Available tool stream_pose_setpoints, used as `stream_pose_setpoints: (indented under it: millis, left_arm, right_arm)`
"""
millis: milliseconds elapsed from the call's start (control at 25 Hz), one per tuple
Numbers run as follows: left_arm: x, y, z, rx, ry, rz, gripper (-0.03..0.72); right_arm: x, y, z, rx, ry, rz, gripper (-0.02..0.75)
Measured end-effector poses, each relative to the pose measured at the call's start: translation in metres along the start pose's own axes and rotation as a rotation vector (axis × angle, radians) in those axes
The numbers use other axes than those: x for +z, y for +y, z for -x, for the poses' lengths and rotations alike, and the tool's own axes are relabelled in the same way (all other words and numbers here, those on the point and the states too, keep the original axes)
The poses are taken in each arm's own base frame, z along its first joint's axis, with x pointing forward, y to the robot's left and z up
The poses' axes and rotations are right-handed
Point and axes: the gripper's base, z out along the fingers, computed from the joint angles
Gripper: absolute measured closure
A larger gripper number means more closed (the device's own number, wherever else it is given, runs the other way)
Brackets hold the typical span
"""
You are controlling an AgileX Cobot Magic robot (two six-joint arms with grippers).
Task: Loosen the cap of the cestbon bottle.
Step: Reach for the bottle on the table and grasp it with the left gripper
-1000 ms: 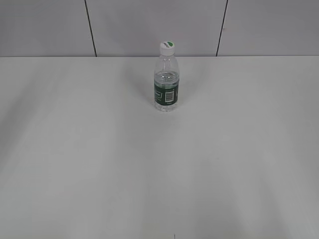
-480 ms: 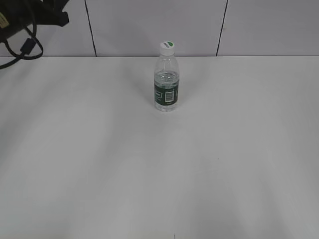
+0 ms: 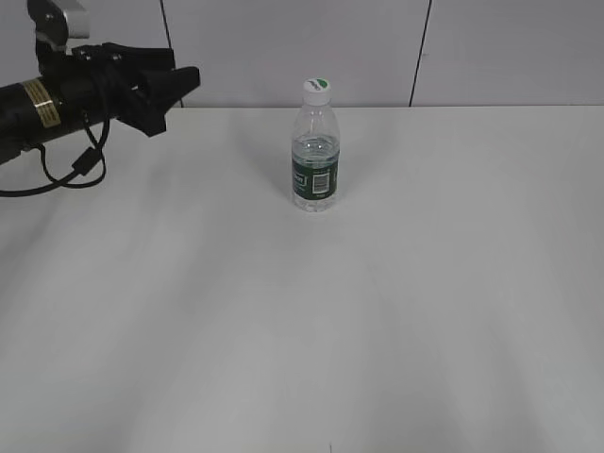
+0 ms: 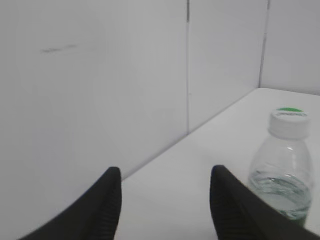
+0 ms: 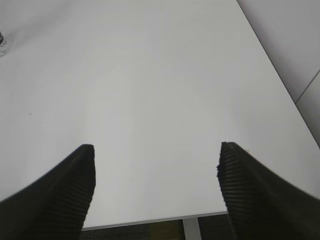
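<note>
Exterior view: left end effector [image 3: 175, 90] newly in frame, seemingly open, bottle [image 3: 314, 156] unmoved.

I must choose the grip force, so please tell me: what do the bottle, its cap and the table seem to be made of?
The cestbon bottle looks like thin clear plastic: see-through, ribbed shoulder, water visible inside, with a glossy dark green label. The cap seems opaque white plastic with a green mark on top. The table has a smooth matte white top, perhaps laminate; the pictures leave that open.
</note>
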Motion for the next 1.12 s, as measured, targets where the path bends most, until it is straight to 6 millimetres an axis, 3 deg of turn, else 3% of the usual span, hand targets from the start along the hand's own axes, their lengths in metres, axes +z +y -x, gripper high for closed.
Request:
stream_pose_setpoints:
  millis: [240,520,640,840,1120]
  left_arm:
    - [0.016,-0.026,-0.027,-0.028,0.054,-0.144,0.329]
    - [0.033,-0.049,-0.060,-0.106,0.095,-0.195,0.315]
    - [0.034,-0.050,-0.062,-0.108,0.100,-0.201,0.279]
    - [0.040,-0.055,-0.066,-0.112,0.122,-0.196,0.147]
    - [0.054,-0.072,-0.071,-0.108,0.207,-0.155,0.120]
  right_arm:
    - [0.000,0.000,0.000,0.000,0.000,0.000,0.151]
    - [0.000,0.000,0.000,0.000,0.000,0.000,0.151]
    - [0.000,0.000,0.000,0.000,0.000,0.000,0.151]
    - [0.000,0.000,0.000,0.000,0.000,0.000,0.151]
    - [0.000,0.000,0.000,0.000,0.000,0.000,0.151]
